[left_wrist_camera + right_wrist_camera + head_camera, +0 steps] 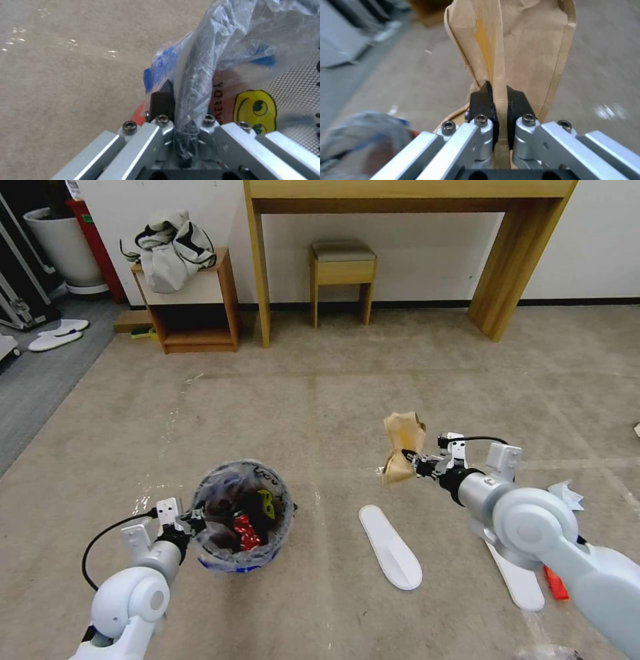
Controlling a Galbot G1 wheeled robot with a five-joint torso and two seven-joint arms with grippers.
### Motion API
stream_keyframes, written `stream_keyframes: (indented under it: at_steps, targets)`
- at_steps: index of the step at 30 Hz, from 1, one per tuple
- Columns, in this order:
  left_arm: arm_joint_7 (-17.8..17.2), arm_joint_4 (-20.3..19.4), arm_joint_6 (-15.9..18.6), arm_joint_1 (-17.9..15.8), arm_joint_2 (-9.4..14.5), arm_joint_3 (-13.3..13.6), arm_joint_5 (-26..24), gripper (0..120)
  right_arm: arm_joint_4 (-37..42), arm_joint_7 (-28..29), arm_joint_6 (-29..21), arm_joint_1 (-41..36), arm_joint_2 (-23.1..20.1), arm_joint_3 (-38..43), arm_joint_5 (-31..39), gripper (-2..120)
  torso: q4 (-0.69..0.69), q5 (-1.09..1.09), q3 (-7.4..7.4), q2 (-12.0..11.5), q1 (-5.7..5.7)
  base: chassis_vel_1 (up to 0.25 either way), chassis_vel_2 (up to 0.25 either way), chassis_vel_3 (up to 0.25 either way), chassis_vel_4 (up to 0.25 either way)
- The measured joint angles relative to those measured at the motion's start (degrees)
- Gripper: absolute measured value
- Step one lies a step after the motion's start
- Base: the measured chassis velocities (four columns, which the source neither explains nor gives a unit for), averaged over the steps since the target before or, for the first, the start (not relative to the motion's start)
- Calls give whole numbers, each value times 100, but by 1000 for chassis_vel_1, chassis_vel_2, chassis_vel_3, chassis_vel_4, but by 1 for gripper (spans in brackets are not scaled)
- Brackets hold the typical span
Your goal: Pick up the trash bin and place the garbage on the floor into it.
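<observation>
My left gripper (pixel 192 519) pinches the trash bin (pixel 243 517) rim lower left, my right gripper (pixel 415 461) clamps the paper bag (pixel 402 446) mid-frame; its thin fold could slip short of the bin.

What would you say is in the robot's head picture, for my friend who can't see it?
The right gripper holds a crumpled brown paper bag above beige carpet, while the left gripper clamps the rim of a small round bin lined with clear plastic. A flat white slipper lies between them.
</observation>
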Motion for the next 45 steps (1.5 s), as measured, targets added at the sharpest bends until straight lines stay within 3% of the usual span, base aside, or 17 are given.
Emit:
stream_keyframes:
  at_steps: [5, 7, 8, 10, 13, 18, 33, 45]
  targets:
    - [1, -37, 23, 15, -50, 137, 57, 1, 81, -758, 373, -21, 9, 12, -223, 2, 1, -1, 0, 0, 0, 0, 0, 0, 0]
    - [-23, -91, 56, 57, -48, 238, 106, 1, 116, -1558, 847, 42, 25, -117, -552, 2, 1, 0, 0, 0, 0, 0, 0, 0, 0]
    - [-23, -91, 56, 57, -48, 238, 106, 1, 116, -1558, 847, 42, 25, -117, -552, 2, 1, 0, 0, 0, 0, 0, 0, 0, 0]
    - [-53, -173, 125, 117, -26, 325, 89, 1, 123, -2102, 1186, 124, 45, -302, -986, 2, 1, 0, 0, 0, 0, 0, 0, 0, 0]
    - [-59, -194, 145, 131, -22, 351, 81, 1, 110, -2305, 1282, 158, 57, -375, -1181, 2, 1, 0, 0, 0, 0, 0, 0, 0, 0]
    - [-156, -292, 323, 158, -37, 530, -56, 1, -48, -3221, 1674, 239, 101, -763, -1972, 2, 1, 0, 0, 0, 0, 0, 0, 0, 0]
    - [-584, -675, 712, 98, -22, 786, -892, 1, -807, -4180, 2131, 486, 410, -1763, -3390, 2, 0, 0, 1, 0, 0, 0, 0, 0, 0]
    - [-1017, -1301, 938, 148, 165, 676, -1893, 1, -1330, -4336, 2238, 591, 745, -2125, -4032, 2, 0, 0, 1, 0, 0, 0, 0, 0, 0]
